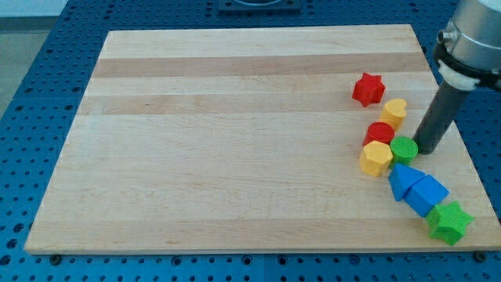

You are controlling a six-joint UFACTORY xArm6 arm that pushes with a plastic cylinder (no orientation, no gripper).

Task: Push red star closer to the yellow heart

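red star (368, 89) – near yellow heart (394, 113) | my tip (427, 149) – beside green cylinder (404, 149), no pincer

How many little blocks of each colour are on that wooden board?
Red: 2, the red star and a red block
Yellow: 2, and
Green: 2, and
Blue: 2, and
Total: 8
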